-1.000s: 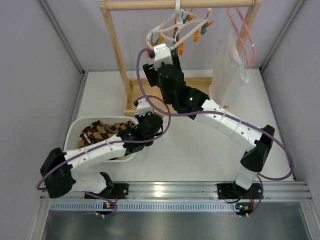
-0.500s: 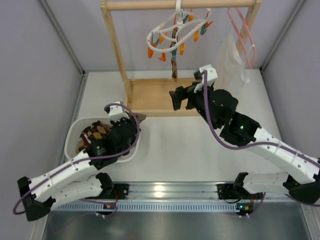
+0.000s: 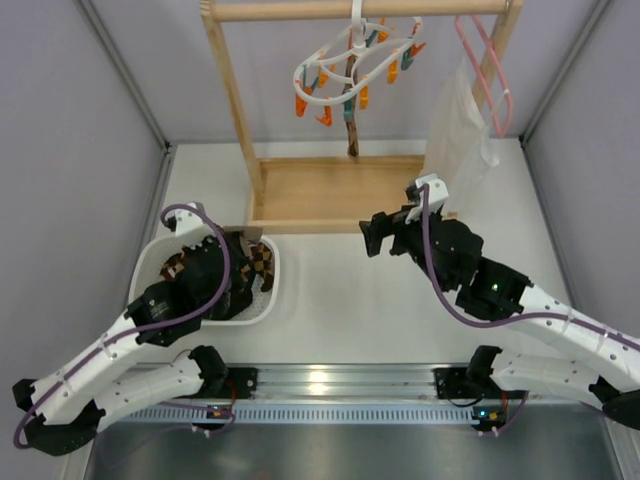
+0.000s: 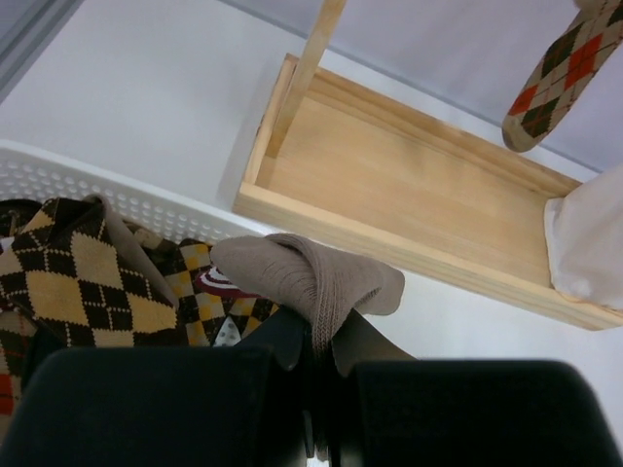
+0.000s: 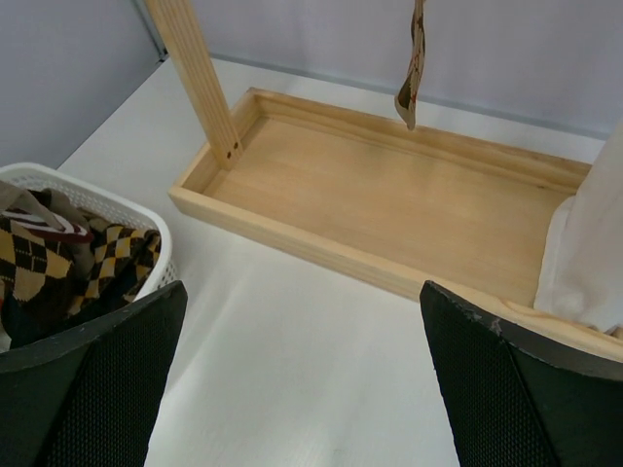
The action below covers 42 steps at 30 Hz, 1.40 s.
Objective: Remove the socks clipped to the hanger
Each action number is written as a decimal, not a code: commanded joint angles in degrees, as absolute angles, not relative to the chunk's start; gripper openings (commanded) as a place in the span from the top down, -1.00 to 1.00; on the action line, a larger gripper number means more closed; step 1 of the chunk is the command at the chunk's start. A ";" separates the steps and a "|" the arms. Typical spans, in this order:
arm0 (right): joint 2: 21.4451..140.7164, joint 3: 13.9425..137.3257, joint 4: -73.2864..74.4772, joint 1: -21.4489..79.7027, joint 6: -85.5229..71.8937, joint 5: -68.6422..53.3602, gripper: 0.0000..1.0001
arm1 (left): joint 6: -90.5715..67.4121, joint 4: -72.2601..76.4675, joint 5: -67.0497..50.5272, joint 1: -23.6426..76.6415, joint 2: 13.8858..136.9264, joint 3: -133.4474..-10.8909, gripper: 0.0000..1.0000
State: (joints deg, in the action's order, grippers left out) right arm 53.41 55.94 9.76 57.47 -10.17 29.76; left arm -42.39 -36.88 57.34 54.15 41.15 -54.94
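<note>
The white ring hanger (image 3: 352, 62) with orange and teal clips hangs from the wooden rail. One argyle sock (image 3: 349, 118) hangs clipped to it; it also shows in the left wrist view (image 4: 565, 73) and the right wrist view (image 5: 413, 73). My left gripper (image 3: 243, 252) is shut on a tan sock (image 4: 311, 277) over the white basket (image 3: 150, 262), which holds several argyle socks (image 4: 83, 282). My right gripper (image 3: 385, 232) is open and empty above the table, in front of the rack's base tray.
The wooden rack's base tray (image 3: 330, 192) lies behind both grippers, its post (image 3: 233, 95) at the left. A pink hanger (image 3: 487, 70) with a white translucent garment (image 3: 458, 135) hangs at the right. Grey walls close both sides.
My right arm came down and away from the hanger, open. My left arm swung left and back over the basket with the tan sock.
</note>
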 commanded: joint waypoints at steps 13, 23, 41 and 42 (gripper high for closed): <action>50.27 52.91 8.44 58.27 -13.53 30.06 -0.99 | -46.32 -40.61 32.08 24.44 44.47 -45.09 1.00; 51.94 50.89 7.47 58.36 -14.33 29.09 -0.99 | -50.17 -30.77 27.69 11.08 51.24 -36.92 1.00; 53.35 48.16 6.15 58.27 -16.61 27.60 -0.99 | -50.90 -26.81 27.16 10.90 37.27 -26.71 0.42; 53.26 48.08 6.33 58.36 -16.52 27.60 -0.99 | -50.54 -26.98 26.90 10.90 36.74 -27.33 0.30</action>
State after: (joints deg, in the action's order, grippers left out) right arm 53.49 47.51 9.02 57.49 -15.31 28.42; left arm -52.58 -29.50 28.29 11.25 37.95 -24.38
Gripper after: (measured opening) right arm 0.993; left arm 0.307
